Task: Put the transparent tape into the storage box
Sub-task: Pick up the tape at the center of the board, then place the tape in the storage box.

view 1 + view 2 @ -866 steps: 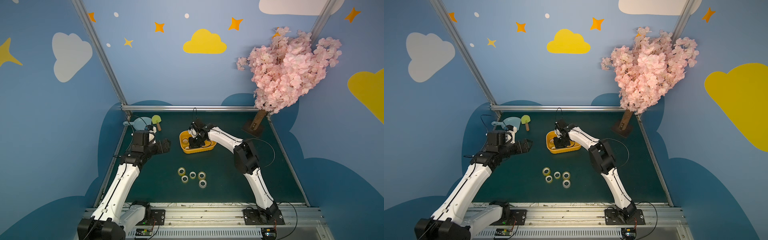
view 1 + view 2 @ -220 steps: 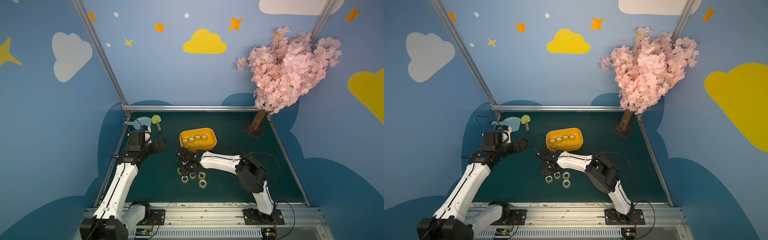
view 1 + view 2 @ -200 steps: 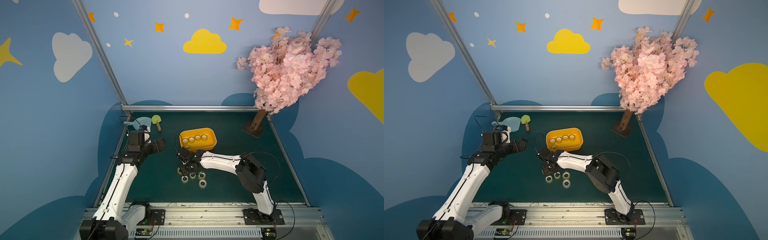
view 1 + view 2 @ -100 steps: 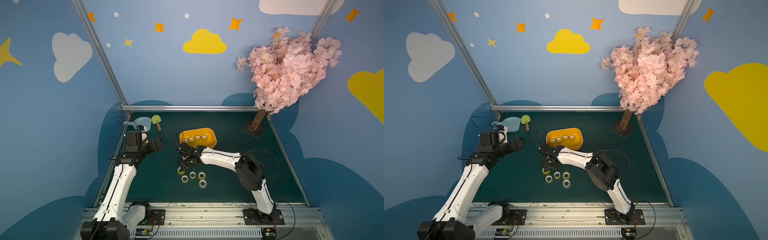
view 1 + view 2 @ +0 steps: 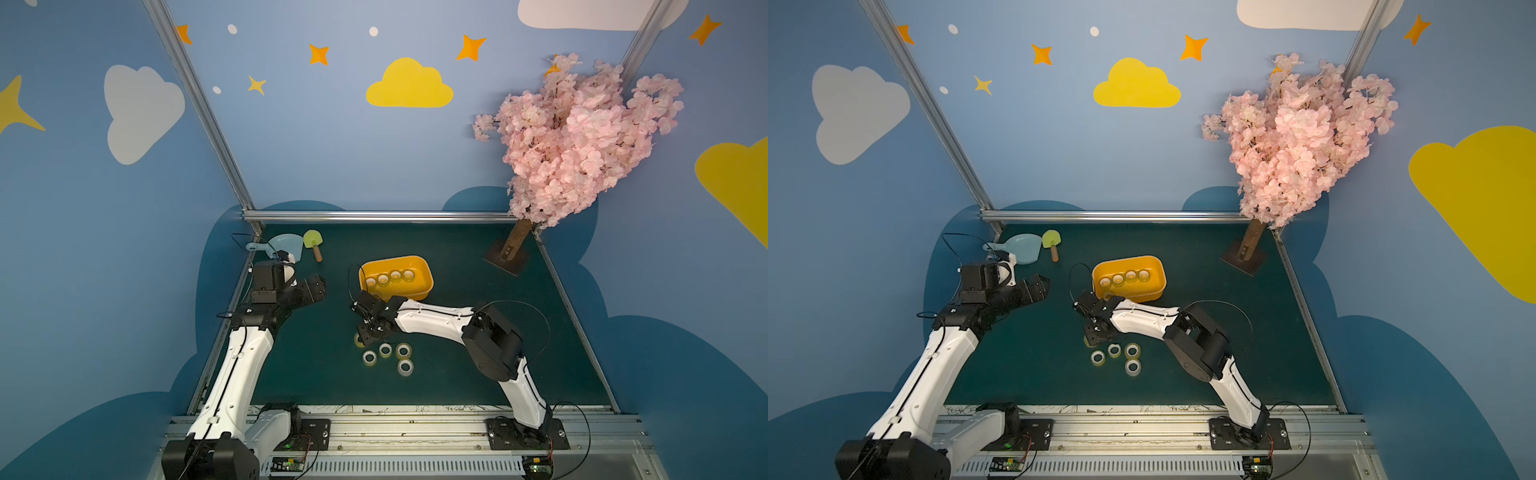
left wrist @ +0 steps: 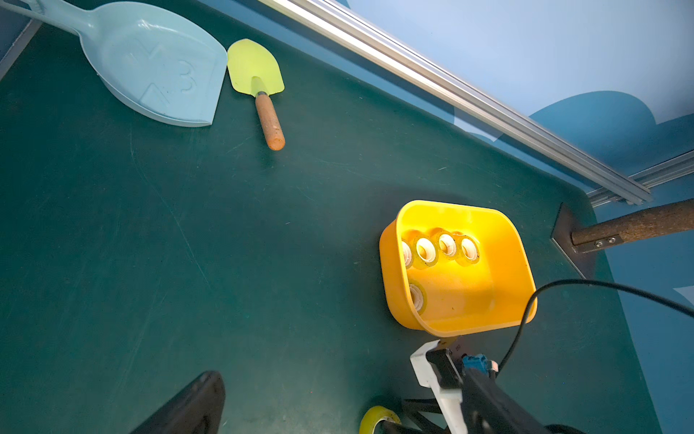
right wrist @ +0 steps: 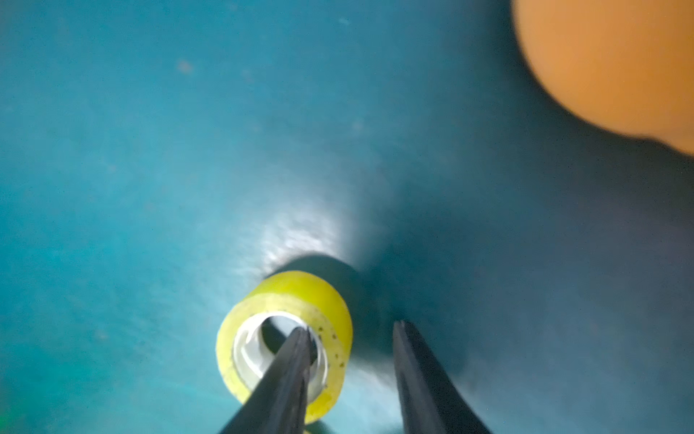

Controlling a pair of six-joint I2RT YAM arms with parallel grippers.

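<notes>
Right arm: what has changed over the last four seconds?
The right gripper left the storage box and came back to a loose transparent tape roll, one finger in its core. The left arm drew back slightly. Four other loose rolls stayed put.

storage box [image 5: 415, 292] mid table [image 5: 457, 374], tape rolls [image 6: 447, 246] in it | loose tape rolls [image 5: 385, 350] before it | dustpan [image 5: 286, 245], trowel [image 5: 311, 240]: back left corner | tree stand [image 5: 509, 257]: back right corner

You can read one mark: a raised 3 on the pale blue dustpan [image 6: 150, 67], well apart from the left fingers [image 6: 191, 398].
</notes>
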